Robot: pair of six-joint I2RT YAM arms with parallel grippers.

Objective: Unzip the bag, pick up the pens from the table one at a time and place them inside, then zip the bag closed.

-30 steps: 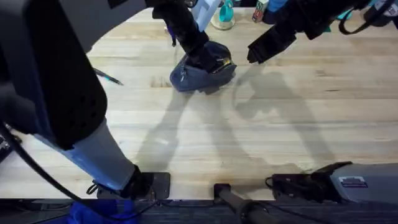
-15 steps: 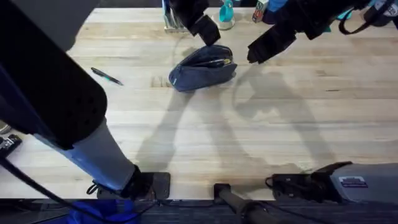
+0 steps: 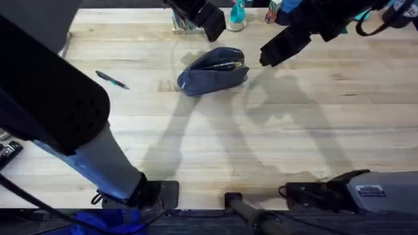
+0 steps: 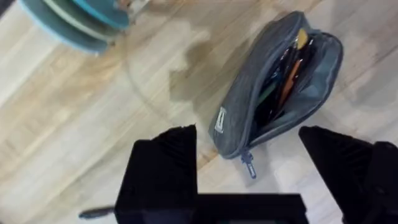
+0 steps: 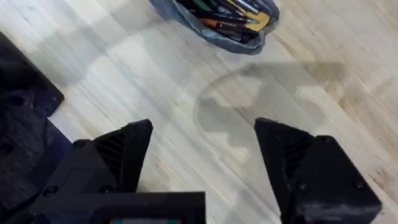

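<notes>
The blue-grey bag (image 3: 212,70) lies on the table (image 3: 274,137) at the back centre. Its zipper is open and several pens show inside (image 4: 283,81) (image 5: 227,14). The small pull tab (image 4: 249,167) hangs at the bag's near end. One dark pen (image 3: 111,79) lies loose on the wood to the bag's left. My left gripper (image 3: 208,16) (image 4: 249,165) hovers above and just behind the bag, open and empty. To the bag's right, my right gripper (image 3: 271,52) (image 5: 205,155) is raised, also open and empty.
A teal bottle (image 3: 237,13) and other small items stand along the table's back edge. Teal discs (image 4: 74,18) sit behind the bag. The arm bases (image 3: 157,192) occupy the front edge. Bare wood stretches across the table's middle and right.
My left gripper has lifted off the bag and drawn back toward the far edge. The bag has settled flat with its opening showing. The right arm has not moved.
</notes>
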